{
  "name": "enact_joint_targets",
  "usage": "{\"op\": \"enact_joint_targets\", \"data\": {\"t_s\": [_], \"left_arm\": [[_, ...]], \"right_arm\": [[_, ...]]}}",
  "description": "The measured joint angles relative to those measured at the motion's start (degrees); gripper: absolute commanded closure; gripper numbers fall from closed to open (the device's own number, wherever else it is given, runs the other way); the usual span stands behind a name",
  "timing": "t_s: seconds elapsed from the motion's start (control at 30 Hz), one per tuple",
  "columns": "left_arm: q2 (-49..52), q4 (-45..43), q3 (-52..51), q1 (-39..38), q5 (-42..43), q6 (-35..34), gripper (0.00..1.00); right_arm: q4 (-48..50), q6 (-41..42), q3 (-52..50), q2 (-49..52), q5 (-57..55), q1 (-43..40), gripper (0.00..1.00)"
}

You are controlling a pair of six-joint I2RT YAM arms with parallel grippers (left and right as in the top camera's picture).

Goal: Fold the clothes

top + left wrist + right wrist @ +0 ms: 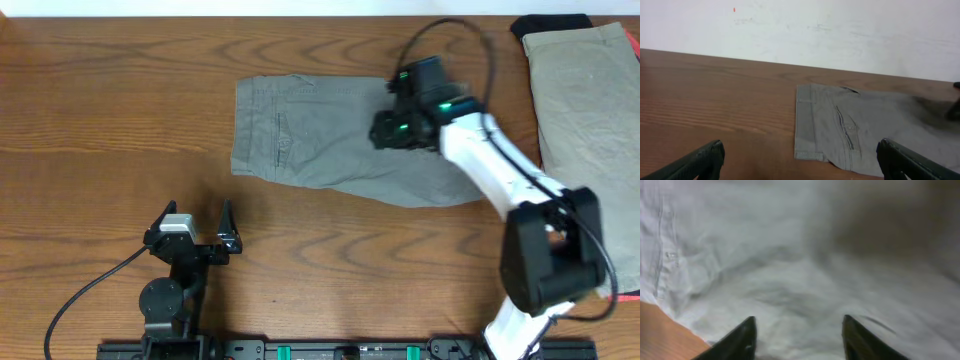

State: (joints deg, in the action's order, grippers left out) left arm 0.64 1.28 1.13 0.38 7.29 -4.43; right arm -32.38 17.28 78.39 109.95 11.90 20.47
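The mid-grey shorts [320, 135] lie folded flat at the table's back centre, waistband to the left. They also show in the left wrist view [860, 130] with a stitched pocket. My right gripper [385, 128] hovers over the shorts' right part, half open and empty, with grey cloth [800, 280] filling its view between the fingers [797, 335]. My left gripper [197, 232] is open and empty near the table's front left, well short of the shorts [800, 160]. A paler beige-grey pair [585, 110] lies at the far right.
A dark garment [550, 24] peeks out behind the beige pair at the back right corner. A white wall rises behind the table's far edge [790, 30]. A black rail [330, 350] runs along the front edge.
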Motion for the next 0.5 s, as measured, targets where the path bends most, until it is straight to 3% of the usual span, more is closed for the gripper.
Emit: {"op": "enact_joint_targets", "data": {"t_s": [0.07,0.1,0.5], "left_arm": [[0.0,0.0,0.0,0.0,0.0,0.0,0.02],[0.0,0.0,0.0,0.0,0.0,0.0,0.02],[0.0,0.0,0.0,0.0,0.0,0.0,0.02]], "right_arm": [[1.6,0.2,0.0,2.4,0.0,1.9,0.82],[2.4,0.7,0.0,3.6,-0.1,2.7,0.85],[1.6,4.2,0.1,8.7,-0.8,9.1,0.96]]}}
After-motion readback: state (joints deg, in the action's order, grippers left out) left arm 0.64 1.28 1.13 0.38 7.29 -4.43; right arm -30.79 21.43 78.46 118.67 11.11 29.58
